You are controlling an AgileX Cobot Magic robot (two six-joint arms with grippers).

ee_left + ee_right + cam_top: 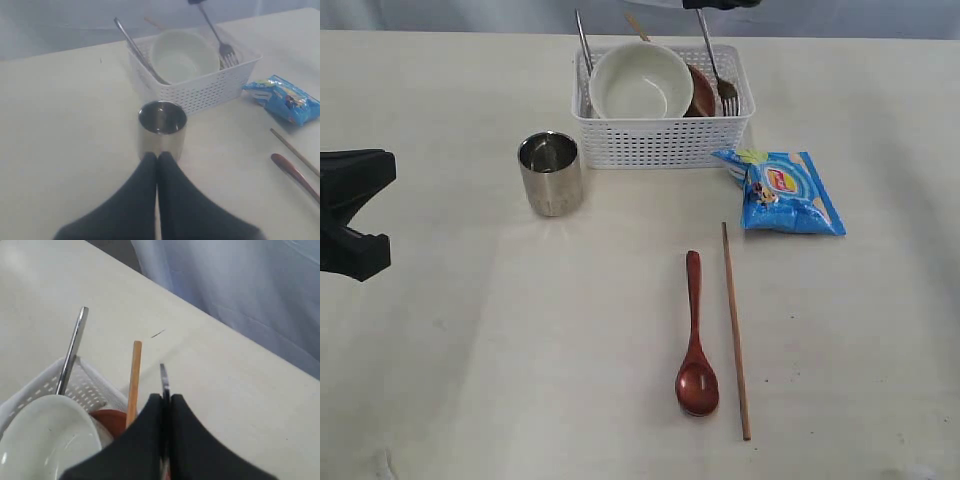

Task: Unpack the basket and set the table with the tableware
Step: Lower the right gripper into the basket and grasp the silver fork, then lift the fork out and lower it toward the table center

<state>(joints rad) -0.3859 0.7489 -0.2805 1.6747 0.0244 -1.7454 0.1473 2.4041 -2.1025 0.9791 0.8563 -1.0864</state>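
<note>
The white basket (665, 140) stands at the back of the table (470, 350). In it are the cream bowl (640, 85), a brown plate (701, 90), a knife (584, 45), a chopstick (637, 25) and a fork (718, 70) with its tines down. My right gripper (165, 399) is above the basket, shut on the fork's handle (163, 375). The steel cup (551, 172) stands to the left of the basket. My left gripper (158, 159) is shut and empty, high above the table, well to the left of the cup (162, 127). A wooden spoon (696, 340) and a second chopstick (736, 330) lie in front.
A blue chip bag (782, 190) lies right of the basket, near the far end of the lying chopstick. The black left gripper is held high over the table's left side.
</note>
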